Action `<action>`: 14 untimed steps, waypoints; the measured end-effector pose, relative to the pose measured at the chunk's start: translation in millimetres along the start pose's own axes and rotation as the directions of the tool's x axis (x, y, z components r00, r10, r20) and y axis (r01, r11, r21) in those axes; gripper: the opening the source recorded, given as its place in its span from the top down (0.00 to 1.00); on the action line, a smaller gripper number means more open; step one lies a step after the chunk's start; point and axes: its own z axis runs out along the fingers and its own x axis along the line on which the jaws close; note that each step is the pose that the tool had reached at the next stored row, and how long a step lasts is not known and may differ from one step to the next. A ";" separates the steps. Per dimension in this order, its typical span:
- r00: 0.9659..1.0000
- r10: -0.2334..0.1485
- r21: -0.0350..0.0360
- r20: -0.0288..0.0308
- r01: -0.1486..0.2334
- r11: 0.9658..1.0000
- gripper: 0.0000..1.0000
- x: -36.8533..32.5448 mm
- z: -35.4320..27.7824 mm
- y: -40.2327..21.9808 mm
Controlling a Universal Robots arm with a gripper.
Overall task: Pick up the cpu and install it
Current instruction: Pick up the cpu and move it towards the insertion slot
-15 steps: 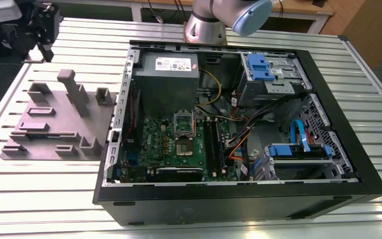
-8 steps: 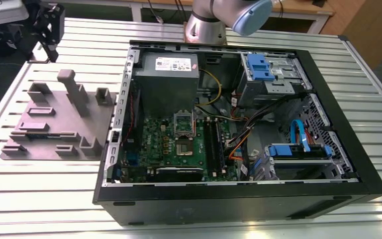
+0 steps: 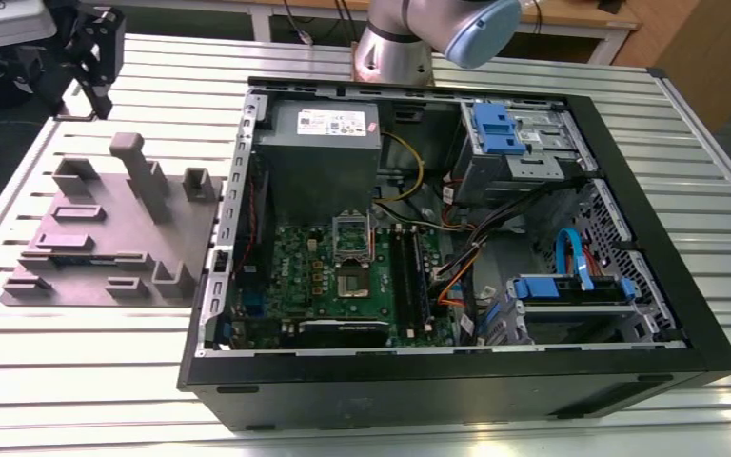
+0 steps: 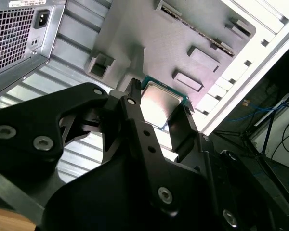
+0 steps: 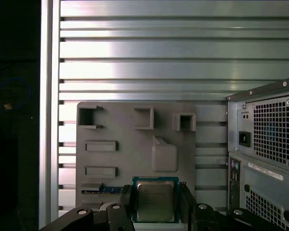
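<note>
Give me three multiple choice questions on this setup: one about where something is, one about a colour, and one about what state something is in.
1. Where does the grey block with posts lie relative to the computer case?
A) on the exterior view's left of it
B) inside it
C) on the exterior view's right of it

2. What colour are the plastic drive brackets in the case?
A) green
B) blue
C) orange

3. What state is the gripper in?
A) open and empty
B) shut on the cpu
C) shut on a cable

Answers:
1 A: the block sits on the slatted table, beside the case's wall at the exterior view's left.
2 B: both brackets show blue.
3 B: in both wrist views its fingers press two opposite edges of the cpu.
</note>
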 end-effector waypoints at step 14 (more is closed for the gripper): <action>1.000 0.000 0.000 0.000 0.000 1.000 0.53 -0.1 -6.3 0.2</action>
